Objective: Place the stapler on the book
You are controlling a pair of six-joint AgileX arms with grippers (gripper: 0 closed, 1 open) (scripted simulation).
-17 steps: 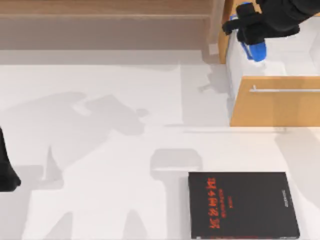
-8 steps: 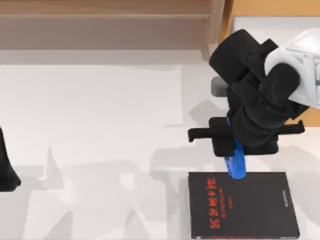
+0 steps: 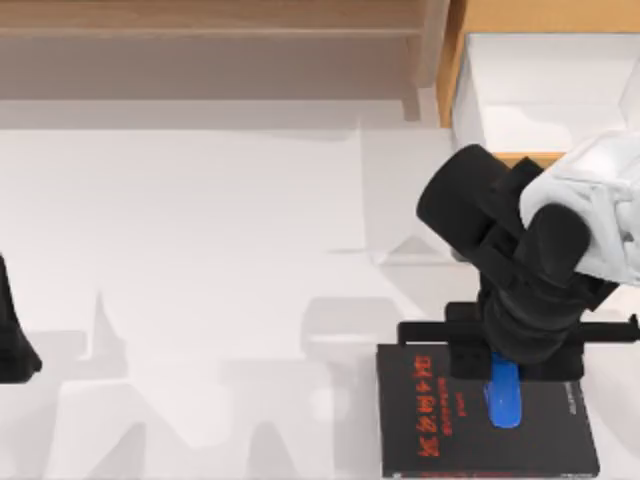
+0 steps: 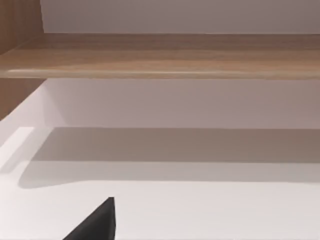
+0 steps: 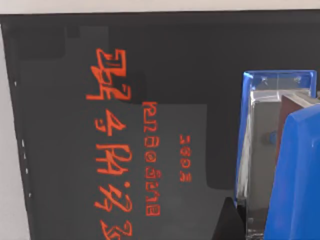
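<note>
blue stapler (image 3: 503, 392) under right gripper (image 3: 508, 372), over book (image 3: 450, 430)

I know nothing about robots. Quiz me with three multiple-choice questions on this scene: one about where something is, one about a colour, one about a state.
1. Where is the stapler?
A. over the book
B. in the drawer
C. at the table's left edge

2. What colour is the lettering on the book?
A. white
B. red
C. green

3. What is the left hand doing?
A. lifting the book
B. carrying the stapler
C. sitting parked, away from both things

Answers:
1. A: the top view shows the blue stapler above the black cover, under the right hand.
2. B: the right wrist view shows red characters on black.
3. C: it sits at the table's left edge, far from the book.
</note>
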